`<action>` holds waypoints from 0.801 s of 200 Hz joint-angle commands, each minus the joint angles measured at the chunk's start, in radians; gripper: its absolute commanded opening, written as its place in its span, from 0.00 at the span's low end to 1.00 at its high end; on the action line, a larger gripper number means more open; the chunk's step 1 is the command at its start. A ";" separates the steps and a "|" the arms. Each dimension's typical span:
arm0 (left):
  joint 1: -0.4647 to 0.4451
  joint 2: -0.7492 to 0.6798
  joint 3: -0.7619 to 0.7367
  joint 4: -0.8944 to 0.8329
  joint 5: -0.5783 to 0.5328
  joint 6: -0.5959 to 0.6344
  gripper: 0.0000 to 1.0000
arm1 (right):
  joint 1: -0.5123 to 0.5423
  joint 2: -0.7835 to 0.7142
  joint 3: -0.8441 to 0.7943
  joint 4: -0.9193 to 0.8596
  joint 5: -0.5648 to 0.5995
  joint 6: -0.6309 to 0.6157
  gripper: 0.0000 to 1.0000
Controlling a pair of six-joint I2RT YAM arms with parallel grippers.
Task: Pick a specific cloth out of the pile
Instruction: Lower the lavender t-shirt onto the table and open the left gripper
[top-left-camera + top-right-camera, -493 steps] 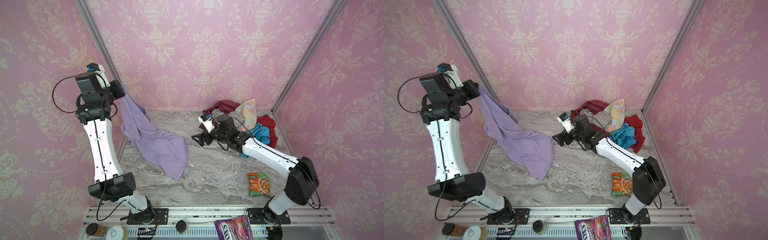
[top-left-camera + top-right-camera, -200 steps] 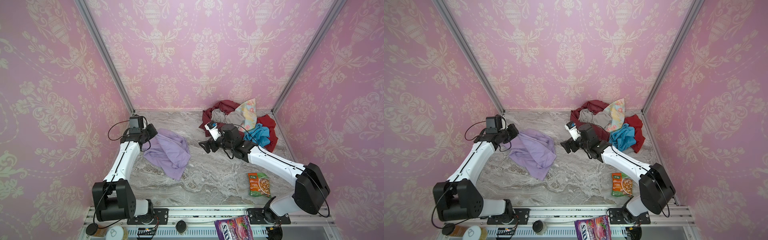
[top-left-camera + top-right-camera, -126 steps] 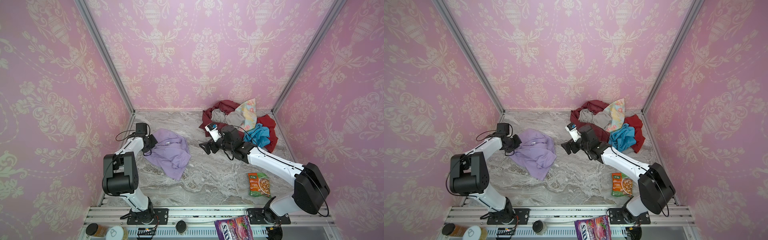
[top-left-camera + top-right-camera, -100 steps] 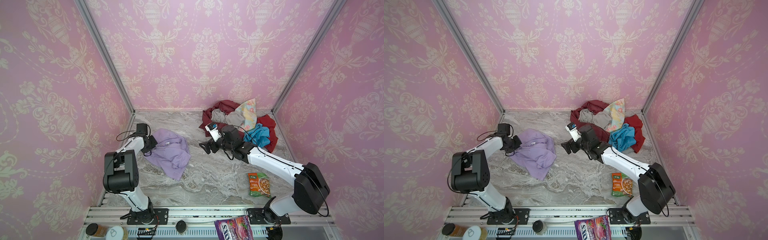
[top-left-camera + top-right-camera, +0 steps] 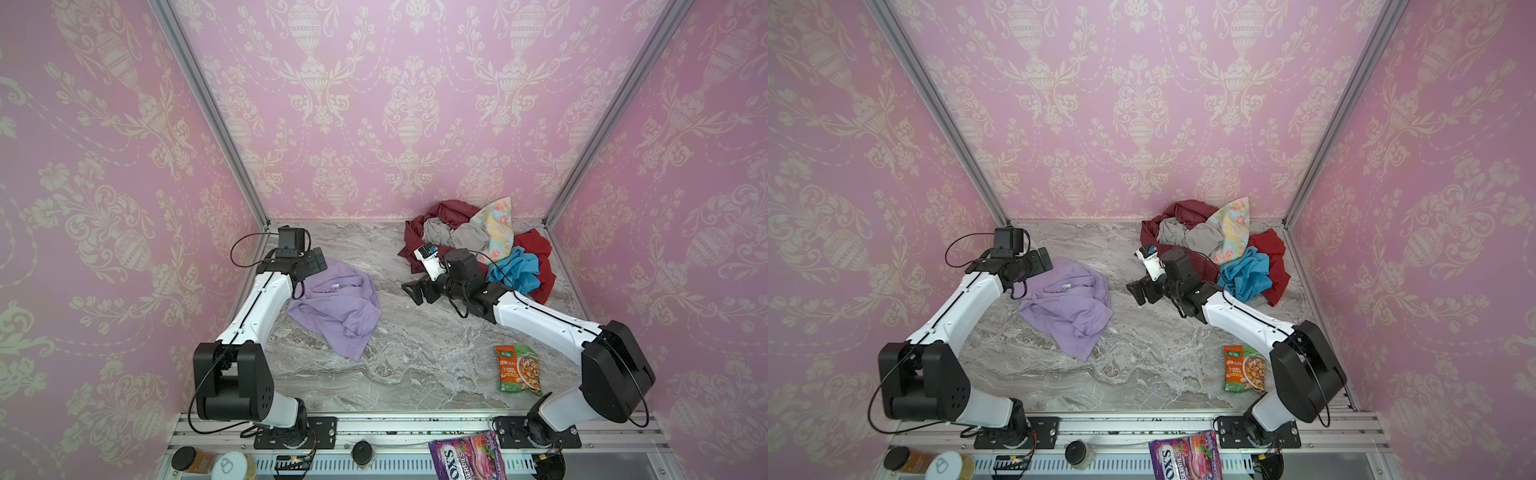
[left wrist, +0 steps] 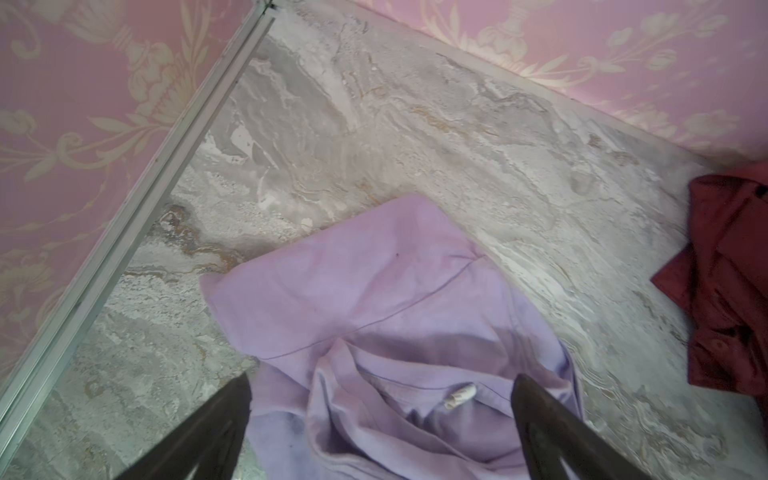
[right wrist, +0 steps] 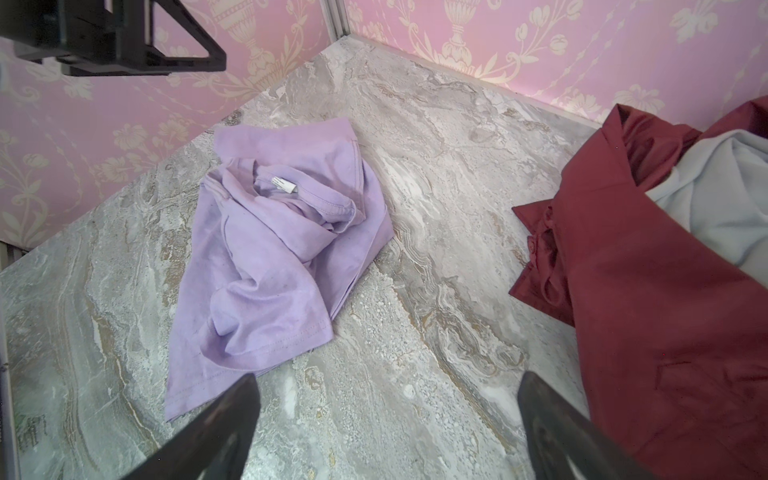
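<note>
Nearest to you, a green snack packet (image 5: 519,369) is lying on the worktop (image 5: 407,365), well apart from everything the task concerns.

Beyond it, the cloth (image 5: 337,309) is lying crumpled on the left half of the worktop, well apart from the pile (image 5: 473,239). Its long axis is running from the near hem away toward the far left corner. The collar label (image 5: 335,285) is sitting at the far end.

The left pincer (image 5: 316,262) is hovering at that far end, jaws standing wide with nothing clamped between them. Its tips are not touching the fabric. The right pincer (image 5: 411,291) is hanging over bare worktop between the cloth and the pile, jaws likewise wide and empty, pointing at the cloth. You are therefore treating the left arm as the nearer one, since the cloth is extending from its pincer toward the near edge.

Farthest back, the pile is resting in the right rear corner, a maroon garment (image 5: 536,266) lying under the grey, floral and teal pieces.

The right wrist view is giving you the cloth's whole outline and the bare strip separating it from the maroon edge. The left wrist view is showing only the collar end, framed between the fingers (image 6: 216,424). On this evidence, the separation is looking complete.
</note>
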 commanded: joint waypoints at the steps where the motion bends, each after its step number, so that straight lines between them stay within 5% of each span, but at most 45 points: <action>1: -0.095 -0.028 -0.040 -0.067 -0.033 -0.050 0.99 | -0.015 0.026 0.055 -0.005 0.054 0.059 0.97; 83: -0.212 0.086 -0.150 0.075 -0.003 -0.417 0.99 | -0.059 0.105 0.164 -0.117 0.207 0.190 0.97; 117: -0.221 0.250 -0.080 0.066 0.020 -0.328 0.99 | -0.063 0.088 0.144 -0.126 0.207 0.193 0.97; 160: -0.181 0.386 0.039 -0.033 0.080 -0.035 0.97 | -0.080 0.052 0.096 -0.126 0.212 0.175 0.97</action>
